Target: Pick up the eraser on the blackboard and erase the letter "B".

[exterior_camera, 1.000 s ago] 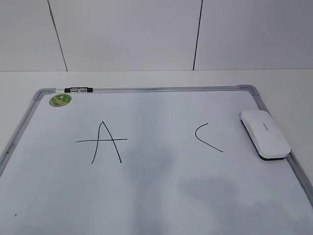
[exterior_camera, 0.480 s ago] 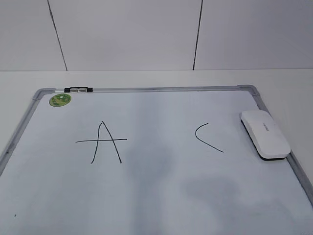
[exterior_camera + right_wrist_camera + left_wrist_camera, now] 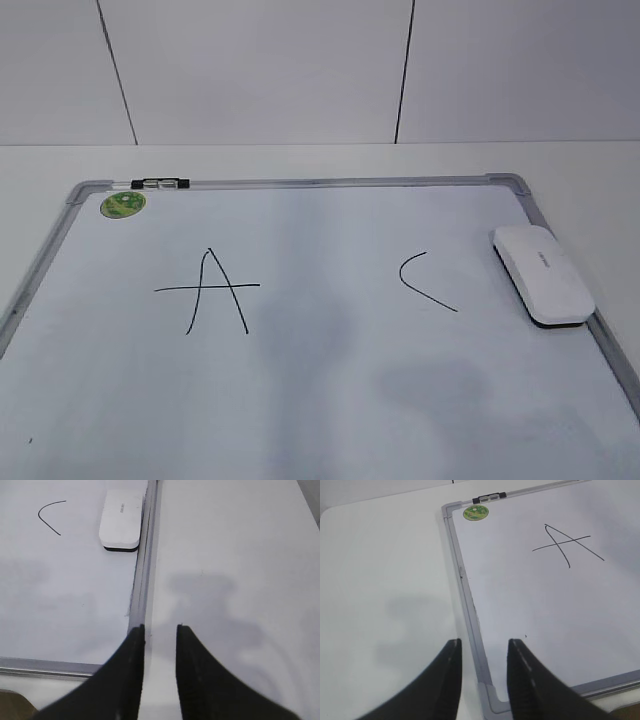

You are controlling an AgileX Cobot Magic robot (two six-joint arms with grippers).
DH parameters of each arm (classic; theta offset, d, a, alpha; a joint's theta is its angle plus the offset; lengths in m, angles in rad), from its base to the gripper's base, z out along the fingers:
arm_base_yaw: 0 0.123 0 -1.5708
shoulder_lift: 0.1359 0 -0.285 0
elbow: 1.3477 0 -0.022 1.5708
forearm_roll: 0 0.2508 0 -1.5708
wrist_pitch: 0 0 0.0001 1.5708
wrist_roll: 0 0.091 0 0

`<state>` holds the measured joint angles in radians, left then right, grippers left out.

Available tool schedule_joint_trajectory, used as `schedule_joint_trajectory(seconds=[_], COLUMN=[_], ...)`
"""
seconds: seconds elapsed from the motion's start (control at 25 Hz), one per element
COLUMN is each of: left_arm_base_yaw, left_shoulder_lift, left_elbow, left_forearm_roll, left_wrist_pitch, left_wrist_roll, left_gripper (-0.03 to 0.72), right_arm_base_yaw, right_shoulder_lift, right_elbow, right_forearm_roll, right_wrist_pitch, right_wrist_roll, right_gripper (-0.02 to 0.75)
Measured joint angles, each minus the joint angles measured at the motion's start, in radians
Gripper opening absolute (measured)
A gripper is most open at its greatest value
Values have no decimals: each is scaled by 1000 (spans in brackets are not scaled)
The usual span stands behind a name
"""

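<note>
Eraser [image 3: 542, 274] lies apart from my fingers, both pairs parted and empty: left [image 3: 482, 652], right [image 3: 160, 636]. It sits against the whiteboard [image 3: 330, 182] frame's right edge. No "B" shows; I might wrongly wipe "C" [image 3: 425, 281] or "A" [image 3: 210, 290].
</note>
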<state>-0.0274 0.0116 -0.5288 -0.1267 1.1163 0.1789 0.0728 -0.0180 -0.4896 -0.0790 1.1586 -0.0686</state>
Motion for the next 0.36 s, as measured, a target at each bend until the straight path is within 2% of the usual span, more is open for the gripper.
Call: schedule_joint_trajectory(seconds=[0.36], left_arm_base_yaw=[0], left_shoulder_lift=[0], left_elbow=[0], left_forearm_roll=[-7], left_wrist_pitch=[0], left_wrist_roll=[0], left_gripper=[232], right_arm_base_yaw=[0], right_shoulder_lift=[0], right_elbow=[0], right_forearm_roll=[-2], right_wrist_pitch=[-1], right_wrist_roll=[2], right_gripper=[199])
